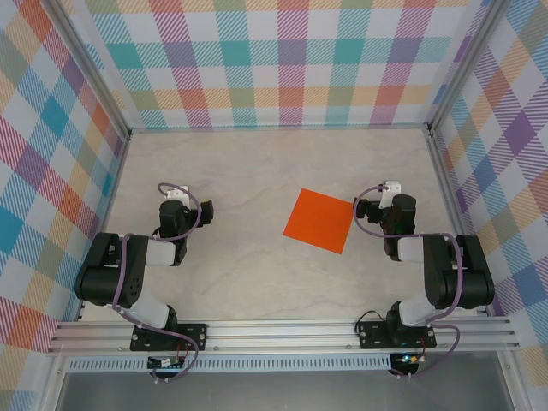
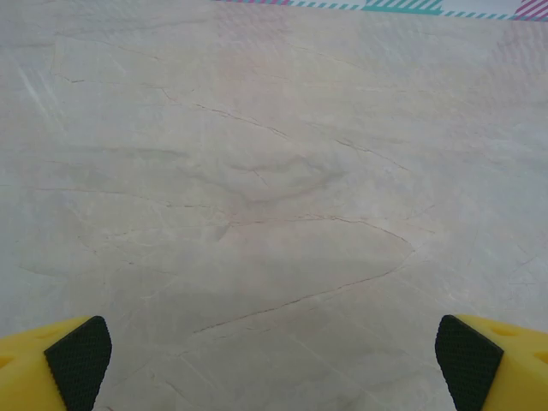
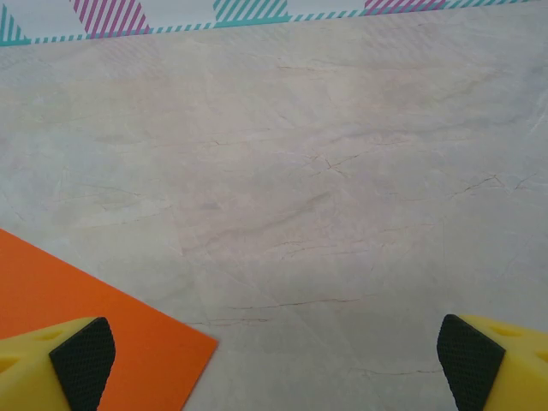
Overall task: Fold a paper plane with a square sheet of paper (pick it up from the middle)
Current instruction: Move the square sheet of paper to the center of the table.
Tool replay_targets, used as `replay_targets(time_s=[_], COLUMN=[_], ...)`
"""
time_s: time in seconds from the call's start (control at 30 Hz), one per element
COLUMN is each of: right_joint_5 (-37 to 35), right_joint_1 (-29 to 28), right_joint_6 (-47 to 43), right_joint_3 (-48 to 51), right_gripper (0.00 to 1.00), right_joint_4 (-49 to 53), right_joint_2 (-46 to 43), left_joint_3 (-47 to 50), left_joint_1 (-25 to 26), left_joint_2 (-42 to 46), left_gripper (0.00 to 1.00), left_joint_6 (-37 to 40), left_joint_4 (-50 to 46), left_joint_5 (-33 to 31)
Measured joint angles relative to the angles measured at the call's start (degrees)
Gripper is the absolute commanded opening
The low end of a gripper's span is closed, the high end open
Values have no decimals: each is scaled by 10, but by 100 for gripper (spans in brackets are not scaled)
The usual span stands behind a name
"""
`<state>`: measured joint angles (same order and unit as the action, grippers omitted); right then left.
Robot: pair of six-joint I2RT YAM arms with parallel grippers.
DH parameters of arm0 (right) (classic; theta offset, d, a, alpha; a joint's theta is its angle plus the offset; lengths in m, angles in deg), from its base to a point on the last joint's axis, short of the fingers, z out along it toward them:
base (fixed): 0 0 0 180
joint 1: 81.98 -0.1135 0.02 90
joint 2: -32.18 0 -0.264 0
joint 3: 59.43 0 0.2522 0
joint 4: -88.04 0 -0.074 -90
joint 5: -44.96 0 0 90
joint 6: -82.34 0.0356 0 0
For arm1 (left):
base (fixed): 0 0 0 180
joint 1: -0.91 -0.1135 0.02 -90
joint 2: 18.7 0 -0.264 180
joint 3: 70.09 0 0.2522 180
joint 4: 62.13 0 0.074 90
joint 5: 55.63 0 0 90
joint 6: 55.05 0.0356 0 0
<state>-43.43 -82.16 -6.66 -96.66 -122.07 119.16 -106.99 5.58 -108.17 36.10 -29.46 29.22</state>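
One bright orange square sheet of paper (image 1: pixel 320 221) is lying flat on the marble-look table (image 1: pixel 240 171), a bit right of centre and turned slightly askew. Right gripper (image 3: pixel 274 364) sits just beside its right corner, jaws spread wide with nothing in them. Left gripper (image 2: pixel 274 364) is well apart on the other side, also wide open and empty over bare tabletop.

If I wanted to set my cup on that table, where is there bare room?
The widest bare stretch of the table runs along the checked back wall. Another lies between the left claw and the orange paper. It is tightest on the right, where the paper's corner reaches under the right claw.
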Motion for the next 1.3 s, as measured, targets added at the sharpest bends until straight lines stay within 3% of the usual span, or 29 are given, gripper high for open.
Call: replay_targets(time_s=[1.03,1.17,1.3], right_joint_5=[-3,-30,-63], right_joint_1=[0,0,0], right_joint_6=[0,12,51], right_joint_3=[0,-3,-35], right_gripper=[100,100,100], right_joint_4=[5,83,221], right_joint_2=[-4,-76,-204], left_joint_3=[0,-2,-36], left_joint_1=[0,0,0], left_joint_2=[1,42,137], left_gripper=[100,100,100], left_joint_6=[0,-3,-47], left_joint_4=[-1,-55,-176], left_joint_5=[2,-3,-28])
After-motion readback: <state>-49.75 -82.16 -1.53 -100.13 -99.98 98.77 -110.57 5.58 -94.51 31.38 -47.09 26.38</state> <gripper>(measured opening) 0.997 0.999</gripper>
